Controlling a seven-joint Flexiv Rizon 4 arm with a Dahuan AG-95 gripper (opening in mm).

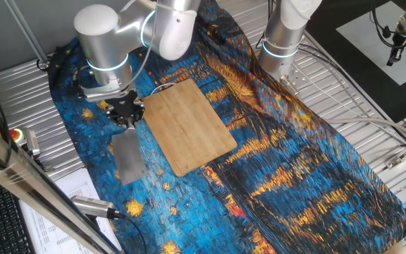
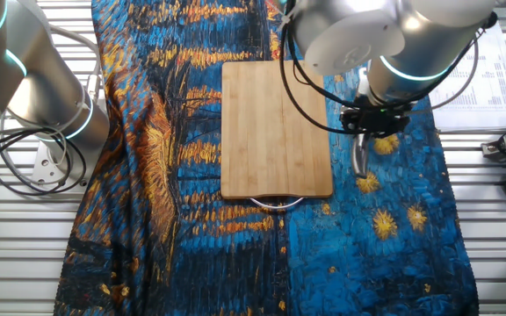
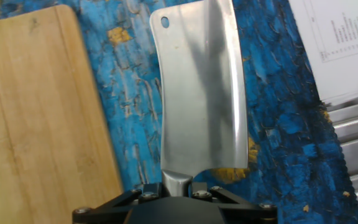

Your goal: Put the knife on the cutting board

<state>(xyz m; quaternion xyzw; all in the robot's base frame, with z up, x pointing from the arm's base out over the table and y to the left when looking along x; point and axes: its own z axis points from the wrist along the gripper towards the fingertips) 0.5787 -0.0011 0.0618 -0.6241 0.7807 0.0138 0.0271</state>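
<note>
The knife [image 3: 201,93] is a grey metal cleaver with a broad blade and a hole near its far corner. My gripper [image 3: 178,186] is shut on its short steel handle, the blade pointing away from me over the blue cloth. In one fixed view the gripper [image 1: 128,116] holds the knife [image 1: 128,156] just left of the cutting board [image 1: 189,123]. In the other fixed view the gripper [image 2: 365,132] holds the knife [image 2: 360,160], its blade mostly hidden by the arm, right of the cutting board [image 2: 275,127]. The board [image 3: 36,118] lies to the blade's left in the hand view, apart from it.
A blue and orange painted cloth [image 1: 294,169] covers the table. A second arm's base [image 1: 282,42] stands at the back. Printed paper [image 3: 340,43] lies beside the cloth. A silver-and-black cylindrical tool [image 1: 94,206] lies near the front. A wire loop [image 2: 277,204] sticks out from the board's end.
</note>
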